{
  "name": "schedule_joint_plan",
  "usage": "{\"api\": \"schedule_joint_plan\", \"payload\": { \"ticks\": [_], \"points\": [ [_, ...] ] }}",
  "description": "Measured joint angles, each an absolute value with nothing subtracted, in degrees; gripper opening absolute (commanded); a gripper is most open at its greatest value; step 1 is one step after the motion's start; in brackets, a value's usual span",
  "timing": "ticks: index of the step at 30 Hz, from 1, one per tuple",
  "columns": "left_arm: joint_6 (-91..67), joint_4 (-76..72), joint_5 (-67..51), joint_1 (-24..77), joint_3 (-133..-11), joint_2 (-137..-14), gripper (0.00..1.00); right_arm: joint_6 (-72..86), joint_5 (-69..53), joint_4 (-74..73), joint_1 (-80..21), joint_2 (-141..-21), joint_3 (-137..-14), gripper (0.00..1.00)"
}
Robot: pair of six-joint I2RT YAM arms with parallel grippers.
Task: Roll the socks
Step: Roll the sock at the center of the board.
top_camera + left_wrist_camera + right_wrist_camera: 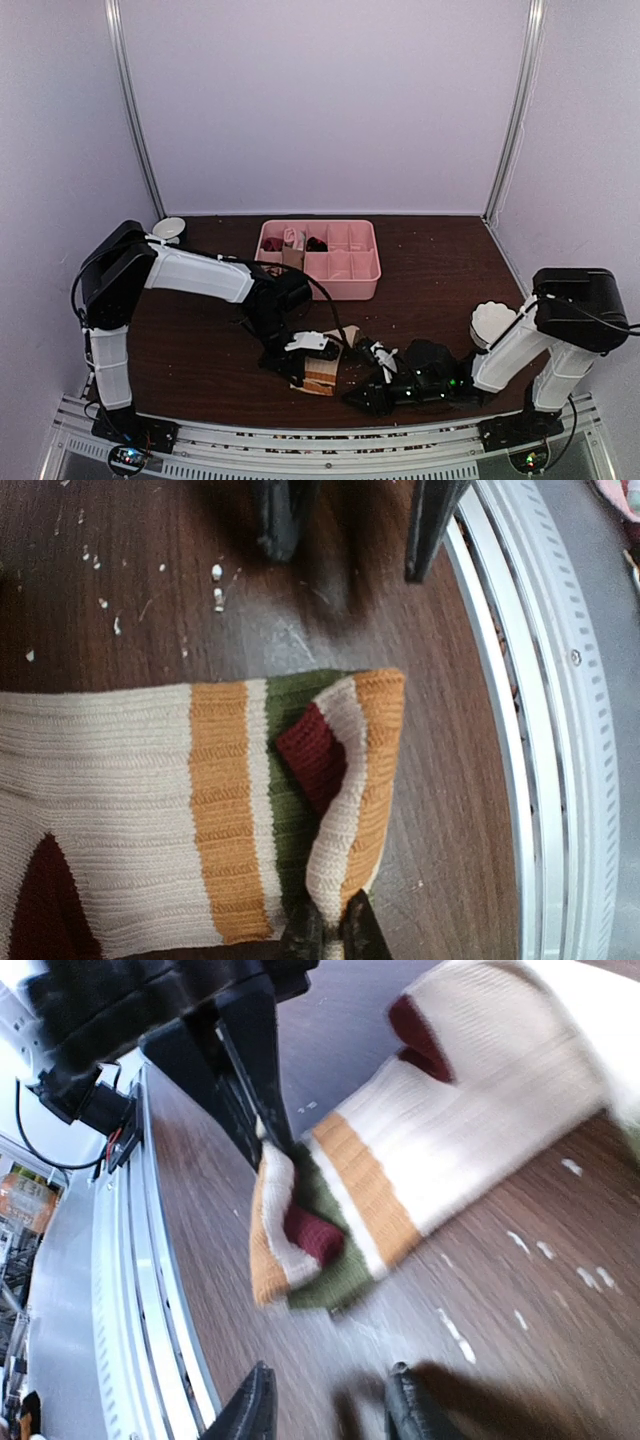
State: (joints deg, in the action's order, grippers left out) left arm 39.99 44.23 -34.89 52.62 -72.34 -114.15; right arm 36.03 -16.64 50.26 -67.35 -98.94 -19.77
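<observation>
The left gripper [325,932] is clamped on the turned-over cuff of the striped sock [130,810]. The sock lies flat close to the near edge of the table [150,580], roughly midway along it. The right gripper [330,1410] stands with its jaws apart and nothing between them, just beside the folded end and clear of it.

The fold is a single loose turn, so the likeliest failure is that it springs open if the left fingers let go before the right ones take hold. The pinch sits at the very edge of the fabric, so a firm pull could slip it free. Dragging toward the metal rail [560,780] could snag the knit.

A dark bundle [317,243] in the pink tray [340,292] by the far edge may be the other sock; it is too small to tell.
</observation>
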Motion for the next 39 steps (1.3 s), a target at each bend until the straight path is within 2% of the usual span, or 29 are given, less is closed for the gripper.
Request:
{"api": "schedule_joint_plan", "payload": {
  "ticks": [1,6,12,17,22,29,34,39],
  "points": [
    [39.8,45.4,-35.6,52.3,-73.3,-115.0,0.0,36.2,-14.7,50.6,-67.9,-97.5,-18.3,0.99],
    [39.2,49.6,-37.7,51.4,-76.1,-117.4,0.0,36.4,-3.7,45.7,-73.3,-87.9,-13.9,1.0],
    [38.6,54.5,-38.8,51.3,-80.2,-120.7,0.0,39.6,18.8,24.4,-79.8,-74.2,-16.7,1.0],
    [38.2,57.8,-38.8,51.3,-83.5,-123.1,0.0,46.2,31.3,21.6,-80.0,-64.8,-9.3,1.0],
    [37.3,60.9,-39.2,51.3,-86.8,-125.6,0.0,34.5,36.3,22.0,-86.7,-68.7,-9.4,0.84],
    [34.9,64.1,-39.5,51.3,-90.3,-128.4,0.0,13.1,31.8,25.6,-90.2,-84.4,-21.3,0.6],
    [33.1,66.6,-39.5,51.3,-92.6,-130.3,0.0,-0.3,26.8,27.1,-89.9,-95.2,-30.3,0.52],
    [32.4,68.0,-39.9,51.1,-93.8,-131.2,0.0,-9.2,21.6,27.8,-86.9,-100.2,-35.2,0.48]
  ]
}}
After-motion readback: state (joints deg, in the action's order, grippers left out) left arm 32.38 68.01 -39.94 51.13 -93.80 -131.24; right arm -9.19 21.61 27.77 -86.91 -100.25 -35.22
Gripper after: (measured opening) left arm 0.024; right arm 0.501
